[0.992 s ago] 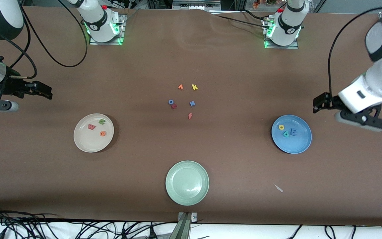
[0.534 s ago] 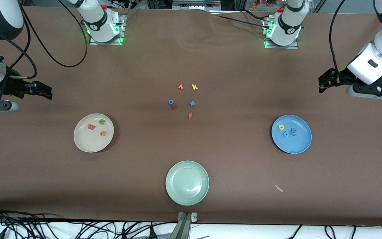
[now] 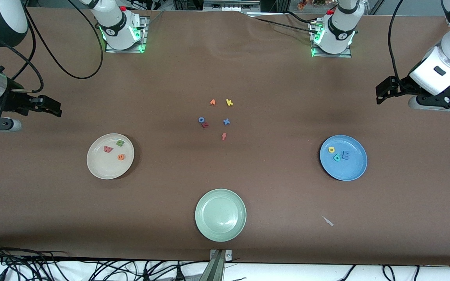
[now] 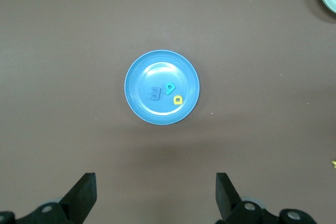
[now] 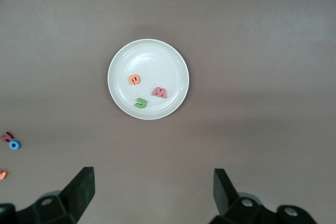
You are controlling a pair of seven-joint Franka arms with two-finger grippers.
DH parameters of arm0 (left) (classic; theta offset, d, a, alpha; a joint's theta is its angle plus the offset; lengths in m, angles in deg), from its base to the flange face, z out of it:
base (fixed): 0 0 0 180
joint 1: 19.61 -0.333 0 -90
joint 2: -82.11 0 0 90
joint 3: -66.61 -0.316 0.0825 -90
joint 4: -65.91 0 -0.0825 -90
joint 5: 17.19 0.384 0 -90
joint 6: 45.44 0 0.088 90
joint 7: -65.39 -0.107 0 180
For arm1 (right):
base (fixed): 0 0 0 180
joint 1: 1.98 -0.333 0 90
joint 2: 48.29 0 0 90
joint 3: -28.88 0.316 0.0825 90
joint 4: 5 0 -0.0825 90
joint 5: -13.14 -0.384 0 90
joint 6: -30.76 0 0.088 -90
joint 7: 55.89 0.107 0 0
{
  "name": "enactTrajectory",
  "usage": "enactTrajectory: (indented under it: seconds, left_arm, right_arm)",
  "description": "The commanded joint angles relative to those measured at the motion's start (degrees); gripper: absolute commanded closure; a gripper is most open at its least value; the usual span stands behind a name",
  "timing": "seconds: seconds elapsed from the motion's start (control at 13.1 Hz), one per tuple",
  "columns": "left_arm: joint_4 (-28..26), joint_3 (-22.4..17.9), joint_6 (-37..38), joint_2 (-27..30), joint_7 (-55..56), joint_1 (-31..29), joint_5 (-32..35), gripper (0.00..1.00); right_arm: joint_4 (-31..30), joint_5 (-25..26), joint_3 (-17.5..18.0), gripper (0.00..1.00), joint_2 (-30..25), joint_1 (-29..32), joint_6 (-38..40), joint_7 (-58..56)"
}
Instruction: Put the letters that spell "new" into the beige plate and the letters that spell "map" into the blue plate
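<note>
Light, soft foam letters, best pinched across flat faces. Green n (image 3: 120, 143), orange e (image 3: 121, 157), pinkish-red w (image 3: 108, 149) lying in beige plate (image 3: 96, 166), lower left of frame; light-blue m (image 3: 345, 155), yellow a (image 3: 331, 149), teal p (image 3: 336, 157) in blue plate (image 3: 356, 169), lower right. Right gripper (image 3: 53, 107) at left edge, left gripper (image 3: 381, 95) at right edge, both spread wide and empty, over bare table.

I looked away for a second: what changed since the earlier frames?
The left gripper, open and empty, rose a little higher and drew back toward its base. The right gripper stayed open, waiting at its end. All six sorted letters, both plates, the green plate and the leftover letters did not move.
</note>
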State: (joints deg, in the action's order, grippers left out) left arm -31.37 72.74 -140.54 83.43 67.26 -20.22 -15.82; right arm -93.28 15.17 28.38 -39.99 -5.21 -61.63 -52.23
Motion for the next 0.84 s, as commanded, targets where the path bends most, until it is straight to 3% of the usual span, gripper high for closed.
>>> enactTrajectory:
  seconds: [0.0, 0.76]
  left_arm:
    - [1.74, -0.59, 1.15, -0.71, 0.59, 0.35, -1.45, 0.0]
    - [4.21, -0.42, 5.02, -1.5, 0.07, 0.17, -0.84, 0.0]
  right_arm:
    - [1.79, -0.54, 0.14, 0.01, 0.75, 0.16, 0.54, -0.76]
    - [1.88, -0.62, 0.14, 0.0, 0.75, 0.24, 0.54, -0.76]
